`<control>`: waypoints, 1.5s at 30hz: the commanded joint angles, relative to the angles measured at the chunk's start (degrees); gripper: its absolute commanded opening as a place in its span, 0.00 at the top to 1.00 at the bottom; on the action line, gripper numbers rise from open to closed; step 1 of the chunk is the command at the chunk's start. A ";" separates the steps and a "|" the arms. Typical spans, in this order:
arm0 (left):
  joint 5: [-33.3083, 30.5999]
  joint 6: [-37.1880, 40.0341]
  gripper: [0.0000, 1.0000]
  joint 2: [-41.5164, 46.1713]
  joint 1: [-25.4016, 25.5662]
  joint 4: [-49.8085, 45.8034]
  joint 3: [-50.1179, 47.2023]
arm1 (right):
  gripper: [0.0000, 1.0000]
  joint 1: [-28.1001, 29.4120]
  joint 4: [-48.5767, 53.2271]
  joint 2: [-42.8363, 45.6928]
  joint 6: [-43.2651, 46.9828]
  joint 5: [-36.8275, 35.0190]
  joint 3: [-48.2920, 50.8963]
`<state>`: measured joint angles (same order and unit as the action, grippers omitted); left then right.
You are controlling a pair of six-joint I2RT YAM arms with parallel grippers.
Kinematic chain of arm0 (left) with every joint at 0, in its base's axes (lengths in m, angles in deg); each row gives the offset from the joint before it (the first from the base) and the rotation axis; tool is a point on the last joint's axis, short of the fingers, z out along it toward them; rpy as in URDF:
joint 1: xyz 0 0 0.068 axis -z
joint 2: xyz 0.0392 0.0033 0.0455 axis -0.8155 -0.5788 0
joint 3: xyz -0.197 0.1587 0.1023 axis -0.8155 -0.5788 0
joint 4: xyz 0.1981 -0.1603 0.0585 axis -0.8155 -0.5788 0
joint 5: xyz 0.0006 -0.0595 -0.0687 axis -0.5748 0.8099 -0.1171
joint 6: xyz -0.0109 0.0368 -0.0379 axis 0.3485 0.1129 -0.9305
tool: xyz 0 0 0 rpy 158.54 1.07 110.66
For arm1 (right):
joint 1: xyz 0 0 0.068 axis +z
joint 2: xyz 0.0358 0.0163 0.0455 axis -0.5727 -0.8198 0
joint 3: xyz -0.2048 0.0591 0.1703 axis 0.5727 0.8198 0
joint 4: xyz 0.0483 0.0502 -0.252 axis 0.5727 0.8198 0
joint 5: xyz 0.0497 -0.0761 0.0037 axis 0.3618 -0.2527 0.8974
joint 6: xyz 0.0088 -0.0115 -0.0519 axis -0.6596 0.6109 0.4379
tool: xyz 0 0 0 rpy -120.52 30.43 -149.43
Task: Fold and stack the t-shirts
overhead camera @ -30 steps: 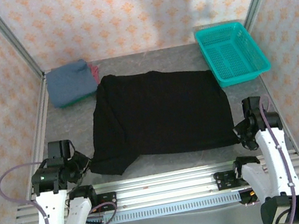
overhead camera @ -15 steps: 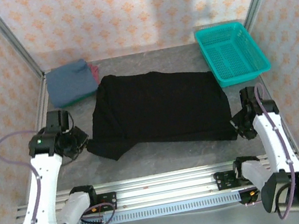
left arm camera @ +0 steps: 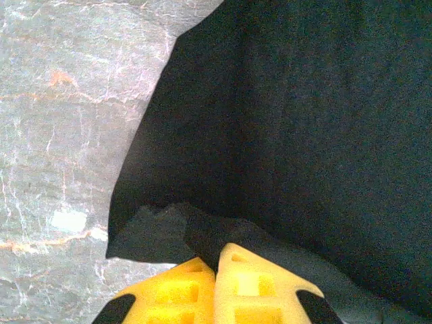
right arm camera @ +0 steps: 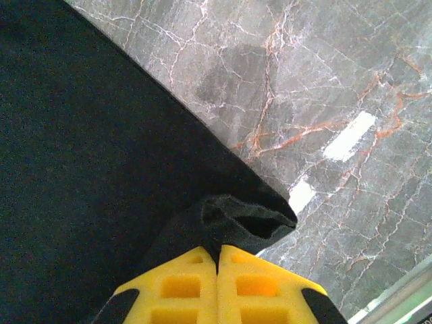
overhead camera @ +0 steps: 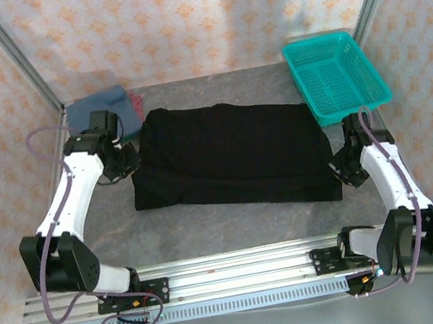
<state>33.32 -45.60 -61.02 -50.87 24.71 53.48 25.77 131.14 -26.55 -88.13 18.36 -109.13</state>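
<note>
**Black shirt pinched at both ends, stretched between the claws**

The black shirt (overhead camera: 232, 155) lies across the middle of the bench (overhead camera: 237, 230) with its long axis running left to right, and I have one claw on each short end. The left claw (overhead camera: 125, 159) is closed on a bunched fold at the shirt's left edge. The right claw (overhead camera: 345, 174) is closed on the near right corner. In both wrist views the yellow fingers (left arm camera: 182, 290) meet with dark cloth nipped between them. I can't tell whether either grip takes one layer or several.

What matters for the next move is that the two grips are not level. The left claw sits further back than the right, so the cloth between them runs on a slant. I judge I should square the ends up before laying the fold, or it will come out skewed.

The bench is smooth marbled grey, so the cloth should slide easily. There is open space toward the near rail. At the back it is tighter: the folded blue shirt (overhead camera: 90, 109), with a pinkish-red shirt (overhead camera: 137, 102) at its edge, lies just beside the left claw, and the teal basket (overhead camera: 335, 74) stands behind the right one.
</note>
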 commanded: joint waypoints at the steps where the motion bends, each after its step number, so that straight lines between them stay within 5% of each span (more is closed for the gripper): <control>1: -2.52 4.41 1.00 -3.20 0.54 0.71 2.61 | 1.00 -0.41 -2.57 -0.79 0.90 -2.98 0.53; 10: -3.34 8.29 1.00 -17.04 2.90 0.57 13.55 | 0.97 -0.38 -6.99 -7.53 1.23 -3.62 0.34; 16: -5.25 12.99 1.00 -32.53 7.34 -5.63 32.79 | 0.92 -0.33 -10.01 -12.39 1.06 -3.57 -0.13; 19: -5.70 13.59 1.00 -39.84 8.25 -8.62 41.35 | 0.82 -0.39 -10.88 -14.42 1.20 -3.37 -0.61; 20: -6.24 13.18 1.00 -41.29 8.19 -8.97 42.79 | 0.72 -0.41 -11.30 -14.88 1.17 -2.98 -0.75; 21: -6.72 12.66 0.94 -42.62 8.18 -9.06 43.81 | 0.63 -0.39 -11.47 -15.09 1.42 -2.67 -1.01; 23: -5.29 11.39 0.53 -43.09 8.10 -7.09 43.96 | 0.47 -0.39 -11.49 -14.28 1.94 -1.95 -1.60; 26: -3.93 7.95 0.04 -39.58 8.15 -4.27 42.47 | 0.35 -0.41 -10.59 -10.00 2.60 0.01 -1.74; 27: -4.39 6.58 0.02 -37.85 7.94 -4.62 42.16 | 0.32 -0.34 -9.99 -7.92 2.88 1.13 -1.74; 37: -1.74 -2.94 0.02 -7.74 0.81 4.65 2.11 | 0.22 7.40 0.17 9.49 5.22 14.36 -2.90; 41: 3.11 -3.42 0.11 -5.18 -2.13 11.74 -9.85 | 0.21 16.05 -2.91 6.16 3.64 14.12 -1.31; 45: 3.17 -3.18 0.31 -8.28 -2.51 15.94 -12.79 | 0.24 21.11 -8.19 -0.08 0.93 11.14 0.06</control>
<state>34.72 -48.46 -68.67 -53.25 34.57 41.66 44.91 125.63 -24.14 -85.13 31.32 -110.70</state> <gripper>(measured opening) 0.716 0.763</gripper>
